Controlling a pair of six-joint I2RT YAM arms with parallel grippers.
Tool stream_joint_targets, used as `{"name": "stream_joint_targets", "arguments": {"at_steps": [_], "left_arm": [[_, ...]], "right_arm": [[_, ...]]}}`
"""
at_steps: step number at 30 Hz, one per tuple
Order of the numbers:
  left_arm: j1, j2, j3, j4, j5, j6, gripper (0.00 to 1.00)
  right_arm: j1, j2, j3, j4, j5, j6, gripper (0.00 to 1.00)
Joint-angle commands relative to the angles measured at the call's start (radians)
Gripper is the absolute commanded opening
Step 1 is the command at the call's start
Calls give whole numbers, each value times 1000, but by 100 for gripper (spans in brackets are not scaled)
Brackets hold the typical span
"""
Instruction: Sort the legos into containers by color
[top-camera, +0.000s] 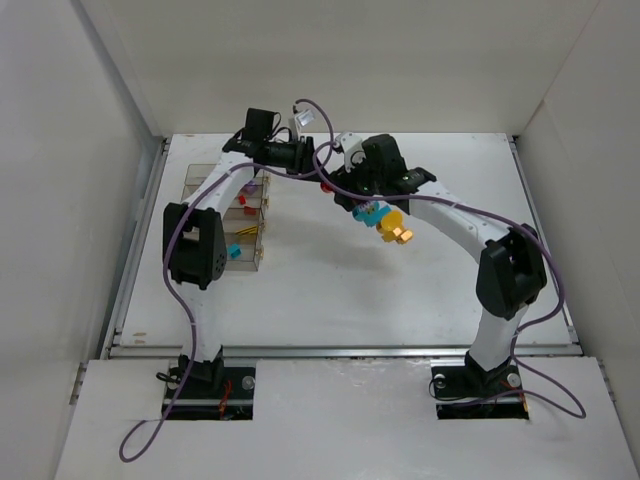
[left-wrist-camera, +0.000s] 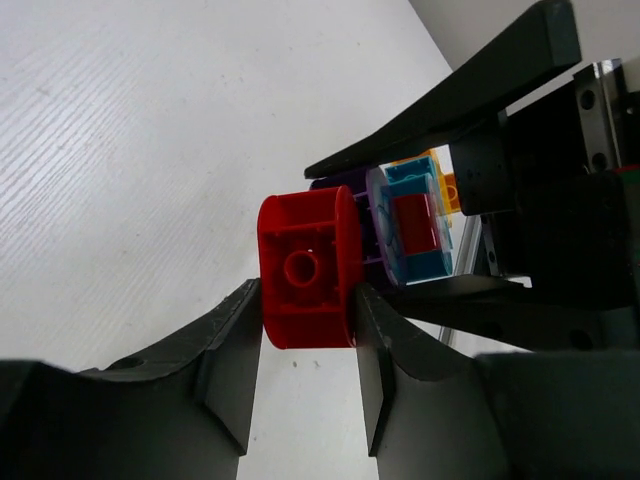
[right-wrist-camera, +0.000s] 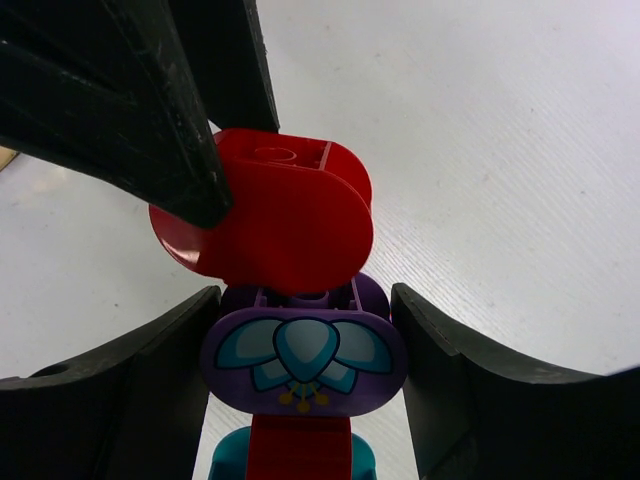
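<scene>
1. Your left claw (left-wrist-camera: 305, 300) is closed on 1 red brick (left-wrist-camera: 305, 270); both fingers press its flat sides, and its hollow underside with 1 round socket faces the left wrist camera.
2. Your right claw (right-wrist-camera: 305, 300) is clamped on 1 purple brick (right-wrist-camera: 303, 355), a rounded piece printed with a teal lotus; it sits between the 2 fingers, directly under the red brick.
3. The 2 claws meet tip to tip above the table (top-camera: 400, 290), at the middle of its far half; they share 1 joined stack held in the air.
4. Count the stack outward from the left claw: 1 red brick; 1 purple brick; 1 cyan brick (left-wrist-camera: 425, 268) with 1 red insert (right-wrist-camera: 300, 445) set in it; 1 yellow brick (top-camera: 393, 226) at the free end, which points toward the near right.
5. In the left wrist view the right claw's dark fingers cover most of the yellow end; you cannot tell whether more pieces lie behind.
6. The 4 clear bins (top-camera: 205, 178) stand in a row at the table's left side, well apart from the stack; your left arm (top-camera: 195, 245) crosses above them and hides part of them.
7. In the bins you can see 5 small pieces: 2 red pieces (top-camera: 241, 200); 1 purple piece (top-camera: 250, 186); 1 yellow piece (top-camera: 246, 233); 1 cyan piece (top-camera: 235, 253) in the nearest bin.
8. A purple cable (top-camera: 185, 300) runs along the left arm; white walls (top-camera: 60, 200) close in the table.
</scene>
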Motion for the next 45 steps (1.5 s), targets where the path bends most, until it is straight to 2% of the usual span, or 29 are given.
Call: {"name": "stream_joint_targets", "arguments": {"at_steps": [1,7,13,14,15,17,18,19,22,25,28,35,37,45], "left_arm": [[4,16,31,-13,0,-22,0],[56,16,41,-37,-28,-19,0],[135,-6,50,-60,-135,13,0],[148,-15,50,-86,-177,28,0],[159,-44,41,-86,-300,74,0],[179,-88,12,-99,-449,136,0],[179,-114,-8,-99,-593,169,0],[179,-139,-54,-85,-649,244,0],[188,-259,-171,-34,-798,347,0],[188,-361,-264,36,-893,476,0],[197,-391,-352,82,-942,559,0],[229,-250,-283,0,-952,605,0],[240,-210,-262,-14,-918,633,0],[240,-167,-271,18,-892,668,0]], "right_arm": [[20,-24,-13,70,5,-8,0],[20,-14,-76,70,28,2,0],[10,6,-67,70,19,13,0],[10,6,-67,70,19,13,0],[10,6,-67,70,19,13,0],[10,6,-67,70,19,13,0],[10,6,-67,70,19,13,0],[10,6,-67,70,19,13,0],[10,15,-67,70,19,13,0],[10,26,-67,70,0,13,0],[10,45,-67,70,-9,13,0],[10,55,-67,80,-18,13,0],[10,64,-67,80,-18,13,0],[1,73,-67,80,-18,13,0]]}}
